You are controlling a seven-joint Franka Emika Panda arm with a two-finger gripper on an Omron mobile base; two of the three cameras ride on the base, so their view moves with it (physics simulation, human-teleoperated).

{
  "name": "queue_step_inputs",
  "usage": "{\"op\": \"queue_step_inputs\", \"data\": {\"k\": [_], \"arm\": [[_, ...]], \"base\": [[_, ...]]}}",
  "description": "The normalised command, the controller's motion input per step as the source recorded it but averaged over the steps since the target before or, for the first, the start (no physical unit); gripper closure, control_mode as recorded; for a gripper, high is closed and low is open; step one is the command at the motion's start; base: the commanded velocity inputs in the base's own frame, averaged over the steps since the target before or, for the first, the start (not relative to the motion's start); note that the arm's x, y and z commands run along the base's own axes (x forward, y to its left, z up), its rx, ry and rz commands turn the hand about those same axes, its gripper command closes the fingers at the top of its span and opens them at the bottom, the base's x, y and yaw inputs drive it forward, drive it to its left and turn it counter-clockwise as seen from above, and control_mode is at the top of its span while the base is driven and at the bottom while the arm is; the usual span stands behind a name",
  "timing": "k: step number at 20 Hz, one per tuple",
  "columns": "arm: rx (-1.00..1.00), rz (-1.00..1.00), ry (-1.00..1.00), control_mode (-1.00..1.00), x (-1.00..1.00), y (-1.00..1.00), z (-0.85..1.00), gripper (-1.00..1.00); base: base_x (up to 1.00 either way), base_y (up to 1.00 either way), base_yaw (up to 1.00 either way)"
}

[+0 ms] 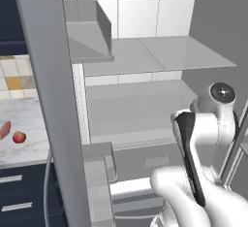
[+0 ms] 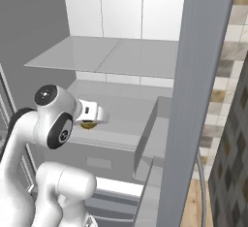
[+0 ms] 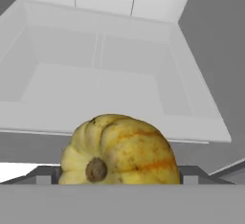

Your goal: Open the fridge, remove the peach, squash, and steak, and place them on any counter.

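The fridge (image 1: 160,56) stands open, its white inside and grey shelves bare. My gripper (image 2: 94,118) reaches in over the lower shelf. In the hand view the yellow-orange ribbed squash (image 3: 119,151) sits between the fingertips (image 3: 44,175), which press against its two sides, so the gripper (image 3: 119,176) is shut on it. From the right base the squash (image 2: 88,124) peeks out under the white hand. The red-orange peach (image 1: 19,137) and the pinkish steak (image 1: 4,130) lie on the marble counter (image 1: 29,119) at the left.
The open fridge door (image 1: 48,100) stands edge-on between the counter and the fridge interior; the other door (image 2: 193,100) blocks the right. Door bins (image 1: 89,32) jut inward. Navy drawers (image 1: 19,197) sit under the counter.
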Motion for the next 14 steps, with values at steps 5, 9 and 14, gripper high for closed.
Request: {"op": "queue_step_inputs", "data": {"k": [5,9,14], "arm": [[0.00,0.06,-0.09,-1.00,-1.00,0.08,1.00,1.00],[0.00,0.03,0.00,-1.00,-0.99,0.09,0.89,1.00],[0.00,0.05,0.01,-1.00,-0.39,0.05,-0.12,1.00]], "base": [[0.00,0.00,0.00],[0.00,0.00,0.00],[0.00,0.00,0.00]]}}
